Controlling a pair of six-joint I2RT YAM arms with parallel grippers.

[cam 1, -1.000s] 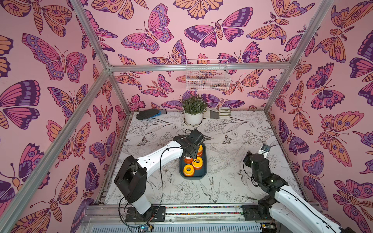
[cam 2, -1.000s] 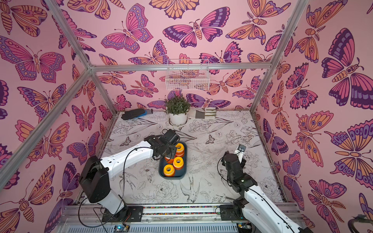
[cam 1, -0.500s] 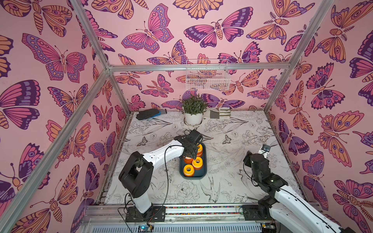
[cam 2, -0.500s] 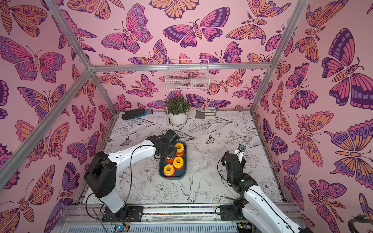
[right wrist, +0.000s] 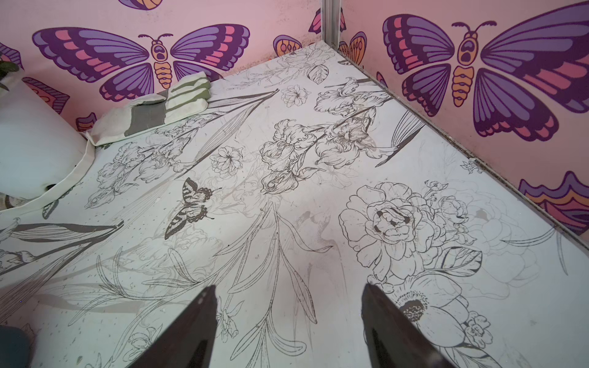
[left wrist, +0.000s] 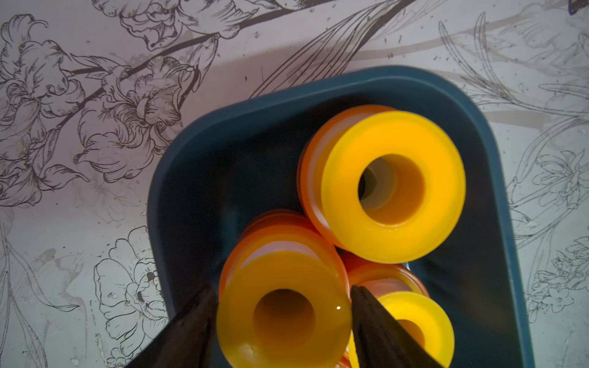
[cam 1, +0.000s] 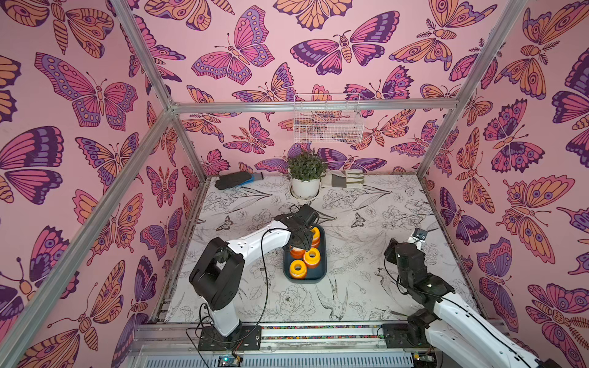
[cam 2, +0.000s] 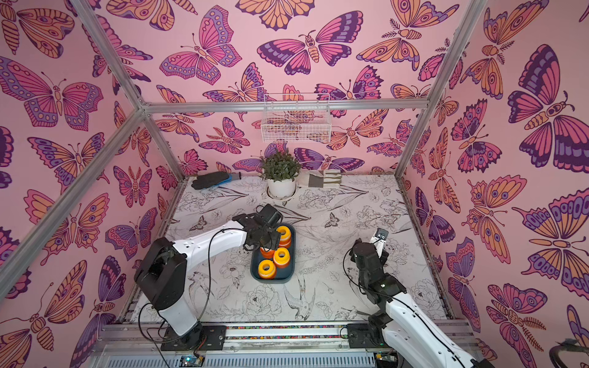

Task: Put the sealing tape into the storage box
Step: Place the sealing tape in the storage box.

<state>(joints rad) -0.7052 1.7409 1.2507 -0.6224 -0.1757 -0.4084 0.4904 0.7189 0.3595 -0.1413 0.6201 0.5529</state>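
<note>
left arm: compared with a second ago its shoulder block has swung in toward the tray. The wrist stayed over the same corner of the box.
storage box: mid-table, long side running away from the robot. No shift seen.
sealing tape: all in the box, in four short stacks. None loose on the table, so the task looks about done.
tape axis: spool axes upright, centre holes facing up, flanges flat. Each stack's long axis is vertical.
left gripper: jaws partly apart, flanking the top spool of one stack. Can't tell whether they grip or merely touch it; probably letting go.
right gripper: jaws wide, empty, parked well away from the box.
</note>
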